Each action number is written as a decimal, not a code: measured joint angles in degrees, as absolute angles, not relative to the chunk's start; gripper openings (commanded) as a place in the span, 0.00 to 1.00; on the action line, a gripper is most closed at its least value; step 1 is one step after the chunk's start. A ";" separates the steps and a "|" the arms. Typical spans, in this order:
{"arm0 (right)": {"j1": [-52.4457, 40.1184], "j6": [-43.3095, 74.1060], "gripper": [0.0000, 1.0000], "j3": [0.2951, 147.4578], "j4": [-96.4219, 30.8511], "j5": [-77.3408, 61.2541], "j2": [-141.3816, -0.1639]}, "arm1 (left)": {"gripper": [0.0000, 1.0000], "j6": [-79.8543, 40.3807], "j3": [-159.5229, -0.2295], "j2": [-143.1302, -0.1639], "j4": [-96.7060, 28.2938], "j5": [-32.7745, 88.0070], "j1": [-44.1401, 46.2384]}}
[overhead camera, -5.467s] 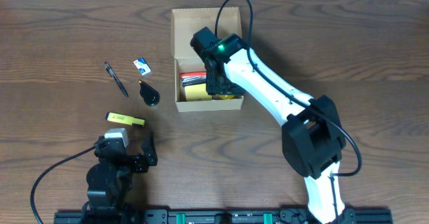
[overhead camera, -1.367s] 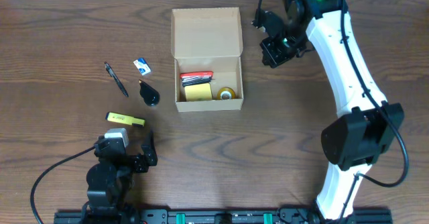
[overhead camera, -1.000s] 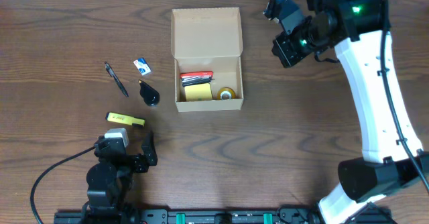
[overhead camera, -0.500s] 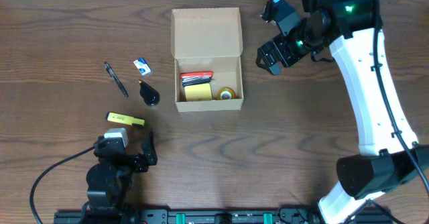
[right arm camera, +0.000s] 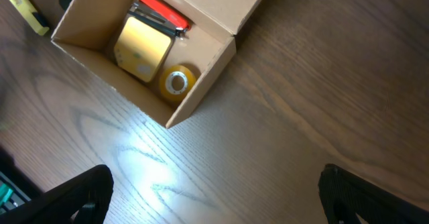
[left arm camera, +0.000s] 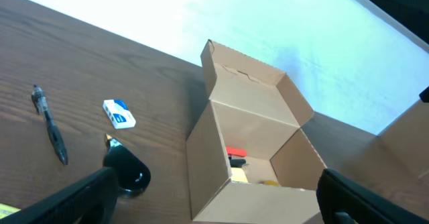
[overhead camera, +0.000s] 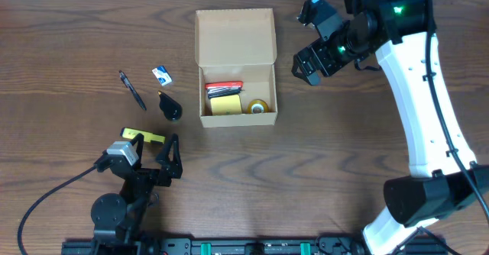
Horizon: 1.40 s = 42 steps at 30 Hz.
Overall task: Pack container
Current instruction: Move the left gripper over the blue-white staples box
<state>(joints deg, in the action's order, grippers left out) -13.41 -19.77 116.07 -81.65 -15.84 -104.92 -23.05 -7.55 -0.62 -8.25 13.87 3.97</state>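
Observation:
The container (overhead camera: 237, 120), a tan cardboard box, stands with its flap lid (overhead camera: 234, 37) open toward the far edge. It holds a red item (overhead camera: 223, 86), a yellow pad (overhead camera: 222, 105) and a yellow tape roll (overhead camera: 258, 106). My right gripper (overhead camera: 308, 62) hovers open and empty to the right of the box. The right wrist view looks down on the container (right arm camera: 201, 83) and the tape roll (right arm camera: 177, 82), with the right gripper (right arm camera: 214, 190) over bare wood. My left gripper (overhead camera: 155, 154) is open and empty near the front left, facing the container (left arm camera: 214, 150).
Left of the box lie a pen (overhead camera: 131, 89), a white and blue eraser (overhead camera: 161, 75), a black object (overhead camera: 170, 107) and a yellow highlighter (overhead camera: 145, 137). The left wrist view shows the pen (left arm camera: 50, 127), the eraser (left arm camera: 119, 114) and the black object (left arm camera: 126, 174).
My right gripper has left the box, risen to its right and opened. The left arm has just lifted and leaned forward toward the highlighter.

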 measured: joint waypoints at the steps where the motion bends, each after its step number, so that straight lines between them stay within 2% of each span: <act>1: -13.41 -19.77 0.99 116.07 -81.65 -15.84 -104.92 | 0.96 -23.09 -7.55 -0.73 -8.27 13.98 3.97; 5: -13.41 -19.77 0.99 116.07 -81.67 -15.84 -104.92 | 0.96 -21.87 -8.32 -4.49 -9.02 13.63 3.97; 9: -13.41 -19.77 0.99 116.07 -81.71 -15.81 -104.92 | 0.95 -18.28 -14.24 -14.15 -11.49 10.22 3.97; 17: -13.41 -19.77 0.99 116.05 -81.78 -15.81 -104.92 | 0.96 -10.35 -32.77 -42.54 -12.23 -2.74 3.97; 24: -13.43 -19.77 0.99 116.05 -81.78 -15.84 -104.92 | 0.96 -8.54 -47.59 -67.09 -13.72 -11.64 3.97; 33: -13.43 -19.79 0.99 116.05 -81.78 -15.81 -104.92 | 0.95 -10.22 -62.46 -89.84 -16.64 -14.00 3.97; 42: -13.41 -19.79 0.99 116.05 -81.78 -15.81 -104.95 | 0.95 -22.37 -67.72 -102.48 -16.51 -12.08 3.97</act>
<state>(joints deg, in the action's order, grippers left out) -13.41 -19.79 116.05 -81.78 -15.81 -104.95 -22.37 -67.72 -102.48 -16.51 -12.08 3.97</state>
